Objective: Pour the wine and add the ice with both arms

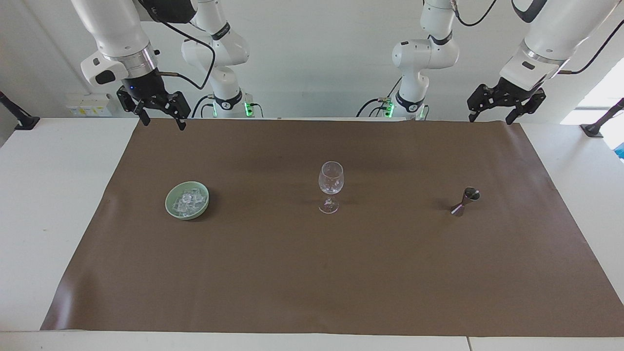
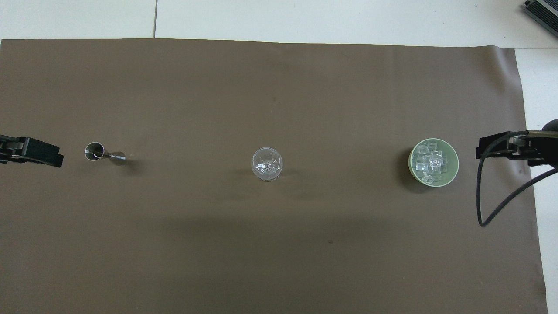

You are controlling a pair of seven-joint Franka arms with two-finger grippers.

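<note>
While awaiting pickup: small clear ice cubes (image 1: 187,201) heaped in pale green bowl (image 1: 171,206), 3 o'clock of stemmed clear wine glass (image 1: 330,186); left gripper (image 1: 491,116), right gripper (image 1: 163,120) raised, fingers spread, empty

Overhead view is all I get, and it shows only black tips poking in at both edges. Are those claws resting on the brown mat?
Observer: No. The left gripper and the right gripper both hang high above the mat, open and touching nothing.
Operator: And the clear round thing in the middle, is it a bowl like the green one?
Observer: No, it is a stemmed wine glass, standing upright on its foot, taller than the green bowl that holds the ice.
</note>
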